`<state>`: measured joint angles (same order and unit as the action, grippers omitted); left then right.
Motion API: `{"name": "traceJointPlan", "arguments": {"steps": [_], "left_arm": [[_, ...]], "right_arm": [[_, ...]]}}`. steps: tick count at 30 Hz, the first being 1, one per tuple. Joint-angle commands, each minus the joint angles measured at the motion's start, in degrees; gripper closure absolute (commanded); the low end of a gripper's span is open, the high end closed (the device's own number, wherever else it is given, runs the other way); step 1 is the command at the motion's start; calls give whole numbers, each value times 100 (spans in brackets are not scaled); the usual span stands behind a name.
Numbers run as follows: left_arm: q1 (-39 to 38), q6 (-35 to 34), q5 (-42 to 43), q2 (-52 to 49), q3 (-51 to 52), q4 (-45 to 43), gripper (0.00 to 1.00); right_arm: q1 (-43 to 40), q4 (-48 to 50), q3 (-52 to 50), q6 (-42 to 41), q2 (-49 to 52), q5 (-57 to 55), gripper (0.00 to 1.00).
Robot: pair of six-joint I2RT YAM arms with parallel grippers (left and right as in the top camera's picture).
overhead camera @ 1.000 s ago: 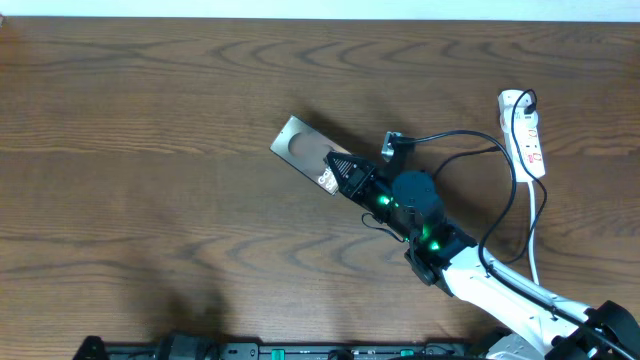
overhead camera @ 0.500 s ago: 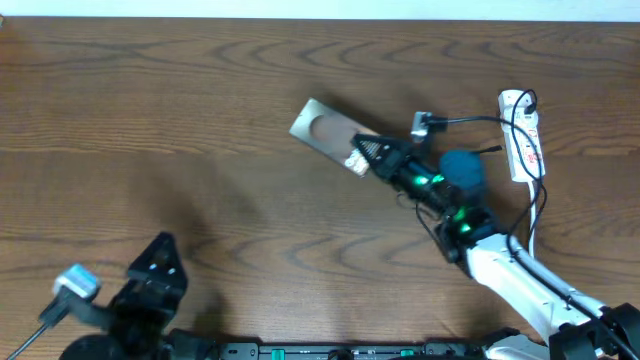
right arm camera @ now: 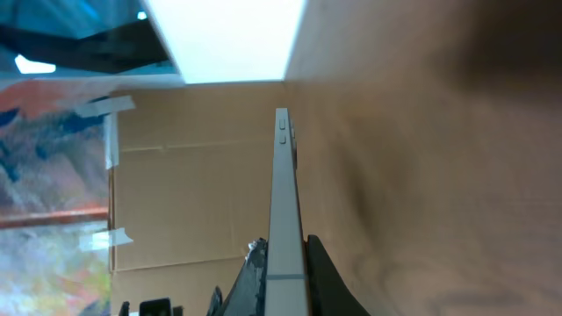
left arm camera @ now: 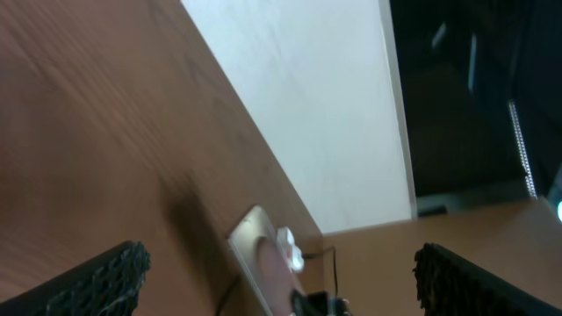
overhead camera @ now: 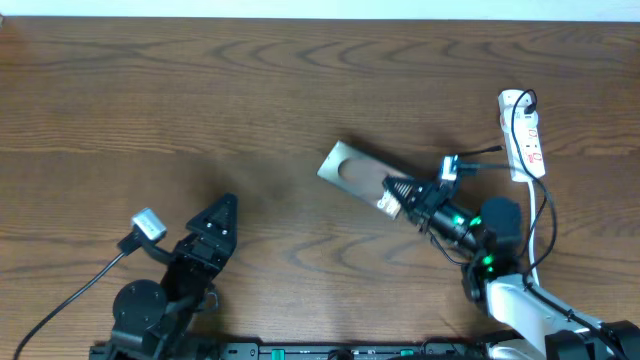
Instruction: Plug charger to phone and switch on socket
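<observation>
The phone [overhead camera: 358, 172] is a grey slab with a dark oval mark, lying at an angle right of the table's middle. My right gripper [overhead camera: 398, 195] is shut on its lower right end. In the right wrist view the phone [right arm camera: 282, 193] shows edge-on between the fingers [right arm camera: 327, 279]. My left gripper [overhead camera: 222, 212] is open and empty at the front left, pointing toward the phone, which shows blurred in its view [left arm camera: 260, 253]. The white socket [overhead camera: 523, 135] lies at the far right with a black plug in it. The charger's thin black cable [overhead camera: 545, 205] runs down from it; its plug tip is visible left of the socket.
A thicker black cable [overhead camera: 480, 152] runs from the right wrist camera toward the socket. The left arm's wrist camera [overhead camera: 147, 224] and its cable sit at the front left. The table's back edge meets a white wall [left arm camera: 299, 105].
My right gripper has carried the phone to the right and toward the front. My left arm has come into view from the front left and moved toward the table's middle.
</observation>
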<state>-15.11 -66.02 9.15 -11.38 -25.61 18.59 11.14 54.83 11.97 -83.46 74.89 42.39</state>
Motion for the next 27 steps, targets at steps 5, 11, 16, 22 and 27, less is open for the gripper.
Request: {"name": "traceJointPlan", "arguments": {"steps": [5, 11, 16, 22, 27], "left_arm": [[-13, -1115, 988, -732, 402, -879, 2], [-13, -1213, 1803, -1823, 402, -1958, 2], [-116, -1580, 2347, -2905, 402, -2114, 2], [-503, -1902, 2345, -3635, 402, -2798, 2], [-734, -2315, 2297, -4017, 402, -3495, 2]], "right_arm": [[916, 306, -92, -1399, -98, -1910, 99], [1554, 376, -83, -2026, -98, -2568, 99], [1792, 566, -81, -2199, -96, -3202, 99], [1829, 603, -42, -2194, -96, -3348, 99], [1967, 603, -39, -2203, -96, -3445, 99]]}}
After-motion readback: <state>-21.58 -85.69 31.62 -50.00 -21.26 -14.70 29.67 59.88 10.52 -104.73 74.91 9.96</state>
